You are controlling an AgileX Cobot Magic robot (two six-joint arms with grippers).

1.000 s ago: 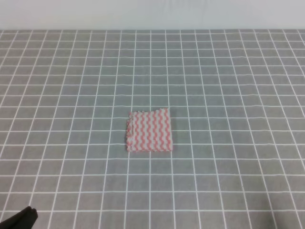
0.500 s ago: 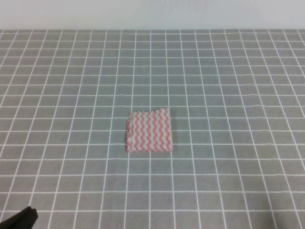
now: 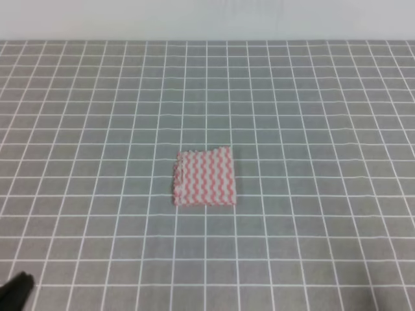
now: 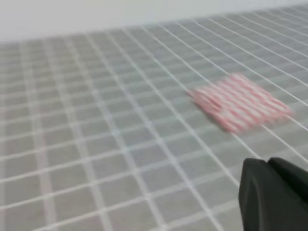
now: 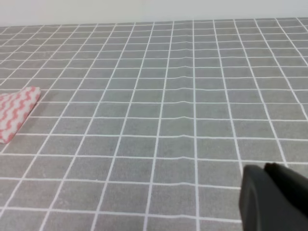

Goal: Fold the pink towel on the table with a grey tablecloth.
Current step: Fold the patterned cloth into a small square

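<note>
The pink towel lies as a small, flat folded rectangle in the middle of the table with a grey tablecloth. No gripper touches it. Only a dark tip of my left gripper shows at the bottom left corner of the exterior high view, far from the towel. In the left wrist view the towel is blurred, up and slightly left of my left gripper, whose fingers are pressed together. The right wrist view has the towel at its left edge and my right gripper shut and empty.
The grey gridded cloth runs to a pale wall at the back. A slight crease crosses the cloth in the right wrist view. No other objects are in view.
My left gripper has drawn back toward the bottom left corner, so less of it shows now. The towel has not moved.
</note>
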